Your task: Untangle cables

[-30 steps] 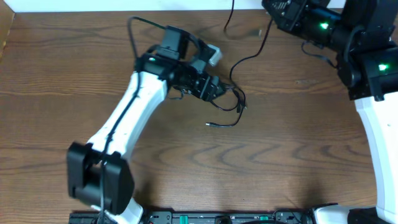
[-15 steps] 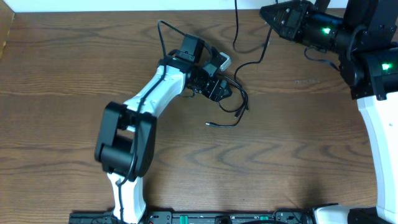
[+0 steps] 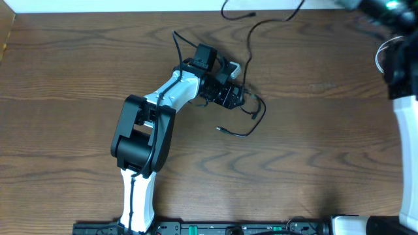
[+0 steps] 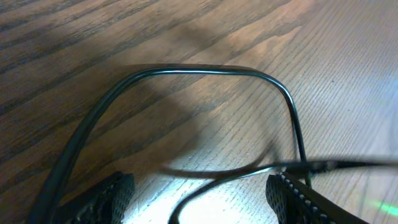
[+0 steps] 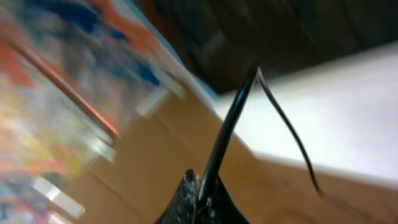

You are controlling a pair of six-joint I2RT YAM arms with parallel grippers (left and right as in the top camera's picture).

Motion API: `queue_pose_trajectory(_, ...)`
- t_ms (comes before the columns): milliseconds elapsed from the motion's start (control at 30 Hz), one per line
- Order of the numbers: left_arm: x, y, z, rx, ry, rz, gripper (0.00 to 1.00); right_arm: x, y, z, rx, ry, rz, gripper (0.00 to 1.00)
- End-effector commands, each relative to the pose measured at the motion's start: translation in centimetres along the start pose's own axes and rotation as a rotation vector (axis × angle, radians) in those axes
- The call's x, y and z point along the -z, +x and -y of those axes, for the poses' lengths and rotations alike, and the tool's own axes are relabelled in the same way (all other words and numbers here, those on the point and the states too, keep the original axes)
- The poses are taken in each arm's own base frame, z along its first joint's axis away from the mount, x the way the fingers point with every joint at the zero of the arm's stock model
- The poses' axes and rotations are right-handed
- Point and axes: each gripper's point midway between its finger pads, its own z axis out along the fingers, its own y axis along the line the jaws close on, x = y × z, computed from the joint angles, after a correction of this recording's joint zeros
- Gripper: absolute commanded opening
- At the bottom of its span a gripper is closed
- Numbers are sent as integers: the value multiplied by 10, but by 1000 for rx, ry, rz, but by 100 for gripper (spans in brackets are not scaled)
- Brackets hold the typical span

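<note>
Straddling one black cable, left hand gapes; right hand pinches it.

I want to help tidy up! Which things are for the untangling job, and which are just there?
For the job:
- thin black cables
- left pincer, open around them
- right pincer, shut on one

Just there:
- wooden table
- arm's own thick wire

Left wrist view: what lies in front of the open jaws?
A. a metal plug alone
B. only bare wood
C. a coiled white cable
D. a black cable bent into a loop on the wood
D: a black cable arches in a loop over the wooden table, running from beside one of the open jaws across to the other.
</note>
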Motion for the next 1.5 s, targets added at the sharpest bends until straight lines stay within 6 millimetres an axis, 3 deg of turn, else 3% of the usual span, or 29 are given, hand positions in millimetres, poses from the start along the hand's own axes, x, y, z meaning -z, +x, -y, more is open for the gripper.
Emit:
queue_pose_trajectory(0, -11, 12, -16, 39, -56, -40, 74, 21, -24, -27, -111, -68, 34, 1)
queue_pose_trajectory(100, -11, 12, -17, 39, -57, -39, 74, 39, -45, -33, -80, -84, 89, 1)
queue_pose_trajectory(200, -9, 10, -15, 40, -58, -34, 74, 53, -51, -14, -86, -21, 88, 1)
queue_pose_trajectory(333, 12, -4, -4, 28, -69, 7, 79, 63, -42, 28, -108, 119, 61, 1)
queue_pose_trajectory(533, 96, -16, 19, -4, -264, 54, 85, 88, -20, 109, -113, 459, 76, 1)
queue_pose_trajectory(733, 165, -23, 58, -33, -318, 159, 86, 126, -25, 157, -39, 764, 150, 1)
queue_pose_trajectory(867, 194, -24, 72, -45, -349, 213, 86, 164, -33, 178, -50, 921, 210, 1)
queue_pose_trajectory(933, 205, -24, 77, -52, -367, 233, 87, 194, -45, 185, -60, 986, 266, 1)
queue_pose_trajectory(1133, 206, -24, 79, -56, -360, 238, 86, 269, -71, 185, -80, 1125, 424, 1)
queue_pose_trajectory(1333, 205, -25, 80, -58, -353, 239, 86, 359, -66, 199, -172, 1384, 548, 1)
queue_pose_trajectory(1467, 205, -25, 80, -58, -353, 239, 86, 395, -64, 214, -186, 1538, 600, 1)
